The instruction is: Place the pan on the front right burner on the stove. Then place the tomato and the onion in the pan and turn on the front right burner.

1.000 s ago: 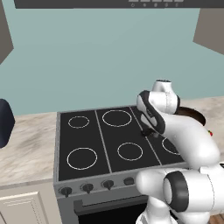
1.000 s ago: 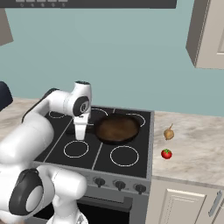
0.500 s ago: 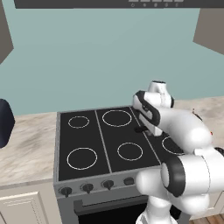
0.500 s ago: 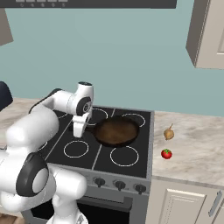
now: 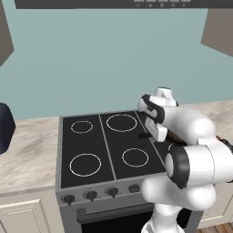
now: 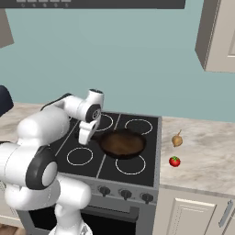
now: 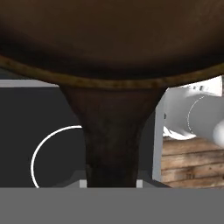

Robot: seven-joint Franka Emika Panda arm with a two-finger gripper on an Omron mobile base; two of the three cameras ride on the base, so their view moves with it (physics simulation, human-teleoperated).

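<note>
pan [image 6: 122, 143]: dark metal, matt; brown inside with a faint mottled sheen; in the hand view its rim has a dull yellowish edge
pan handle [image 7: 111, 135]: dark brown, rough-looking and matt
stove [image 6: 146, 158]: top of smooth black glass with thin white printed rings; front of grey brushed-looking steel below the glass
knobs [image 5: 91, 195]: dark, matt, plastic-like, on the stove's front
tomato [image 6: 174, 161]: glossy red skin, right of the stove
onion [image 6: 177, 139]: dry tan skin, dull, right of the stove
counter [image 6: 202, 156]: pale veined stone, smooth, on both sides of the stove
floor [image 7: 192, 164]: wooden planks, grain visible, beside the stove
</note>
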